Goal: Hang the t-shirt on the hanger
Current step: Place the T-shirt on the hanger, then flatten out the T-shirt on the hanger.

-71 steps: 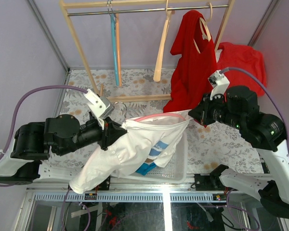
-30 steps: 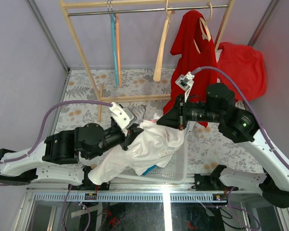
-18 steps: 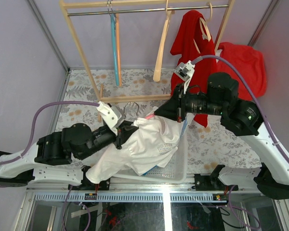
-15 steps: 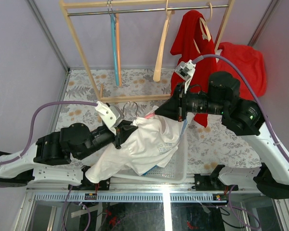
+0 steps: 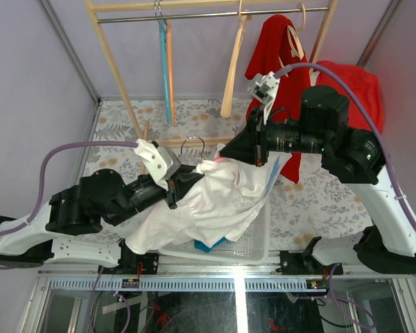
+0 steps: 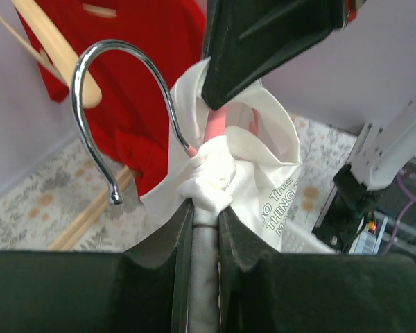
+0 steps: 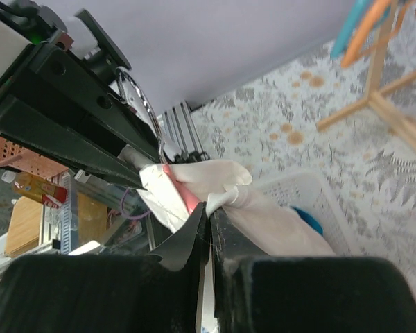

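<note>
The white t-shirt (image 5: pixel 218 205) hangs bunched between both grippers above the basket. The pink hanger (image 5: pixel 219 160) shows only as a short piece at the collar, with its metal hook (image 5: pixel 192 143) sticking out; the rest is hidden inside the shirt. My left gripper (image 5: pixel 186 182) is shut on the hanger's neck through bunched shirt cloth (image 6: pixel 209 182), below the hook (image 6: pixel 118 104). My right gripper (image 5: pixel 227 155) is shut on the shirt's collar edge (image 7: pixel 225 198) right beside the pink hanger (image 7: pixel 182 189), close to the left gripper's tips.
A wooden rack (image 5: pixel 194 142) stands behind, carrying a light blue hanger (image 5: pixel 165 62), a beige wooden hanger (image 5: pixel 232 69) and a red garment (image 5: pixel 274 90); another red garment (image 5: pixel 350 90) lies to the right. A white basket (image 5: pixel 262 232) with a blue cloth (image 5: pixel 209 244) sits below the shirt.
The right gripper has moved from the hanger's right end in to the collar by the hook. Both grippers have carried shirt and hanger up and back toward the rack.
</note>
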